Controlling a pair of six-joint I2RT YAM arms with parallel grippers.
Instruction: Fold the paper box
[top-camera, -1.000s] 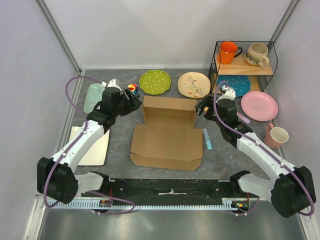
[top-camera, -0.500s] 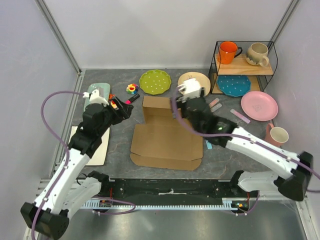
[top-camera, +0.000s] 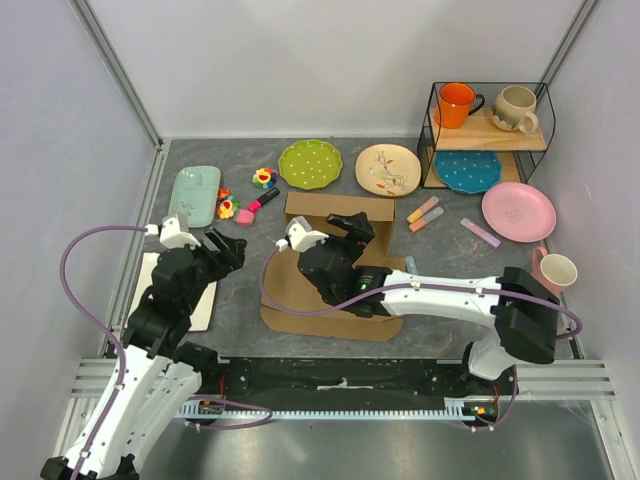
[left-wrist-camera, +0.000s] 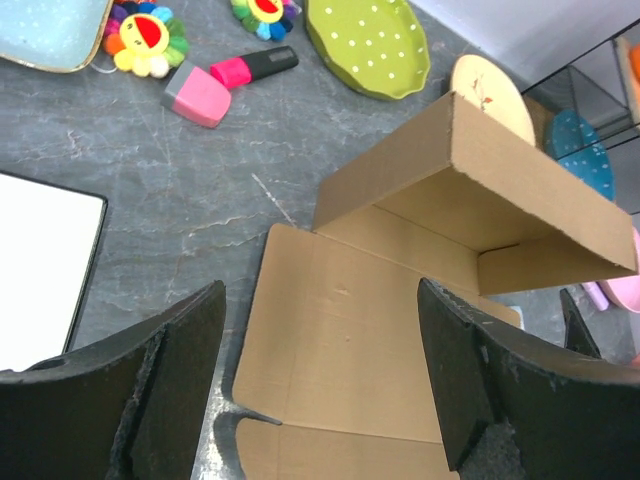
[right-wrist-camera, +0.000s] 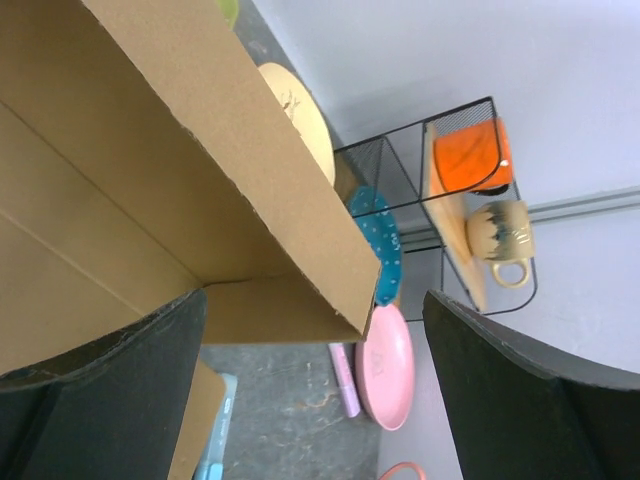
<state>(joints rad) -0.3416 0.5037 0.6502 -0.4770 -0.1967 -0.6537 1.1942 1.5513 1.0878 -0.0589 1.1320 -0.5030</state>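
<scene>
Top external view: on the grey tabletop (top-camera: 450, 250) the paper box (top-camera: 320, 208) lies central, base flat, rear wall raised. It looks light and stiff, likely bending only along its scores, so flap edges suit gripping. Right jaws gape empty at the rear wall; left jaws stand open, empty, near its left edge.

Bare tabletop (left-wrist-camera: 200, 230) runs between paper box (left-wrist-camera: 340, 340) and white tray (left-wrist-camera: 40, 270); the box's upright wall blocks beyond
</scene>
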